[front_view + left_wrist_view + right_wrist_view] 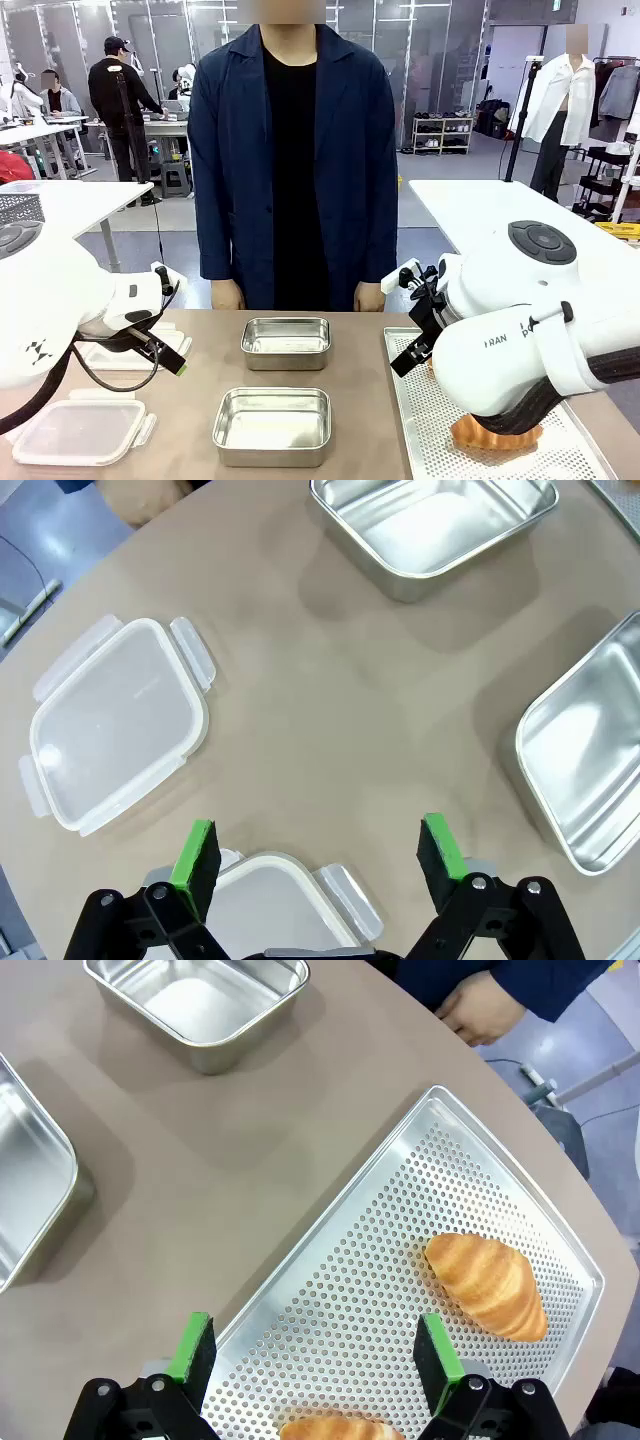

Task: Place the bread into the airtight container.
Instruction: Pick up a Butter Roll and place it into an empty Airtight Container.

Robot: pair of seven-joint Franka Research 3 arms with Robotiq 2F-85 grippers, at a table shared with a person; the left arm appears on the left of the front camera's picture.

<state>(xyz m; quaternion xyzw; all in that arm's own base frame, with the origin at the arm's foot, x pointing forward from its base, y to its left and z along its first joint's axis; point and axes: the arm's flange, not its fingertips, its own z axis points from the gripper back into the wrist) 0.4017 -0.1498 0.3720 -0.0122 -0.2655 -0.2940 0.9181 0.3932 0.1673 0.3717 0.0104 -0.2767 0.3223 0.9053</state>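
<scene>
Two croissant-shaped pieces of bread lie on a perforated metal tray (400, 1230): one bread (487, 1282) toward its far side, another bread (340, 1428) at the picture's bottom edge. My right gripper (315, 1350) hovers open over the tray with nothing between its fingers. Two open steel containers stand mid-table, the far container (286, 342) and the near container (272, 425). My left gripper (320, 852) hangs open above a clear plastic lid (275, 900); a second lid (115, 723) lies beyond it.
A person in a dark blue coat stands at the far edge with a hand (228, 294) hanging on each side. The tray (420, 420) occupies the table's right side, partly under my right arm (520, 340). Bare tabletop lies between the lids and the containers.
</scene>
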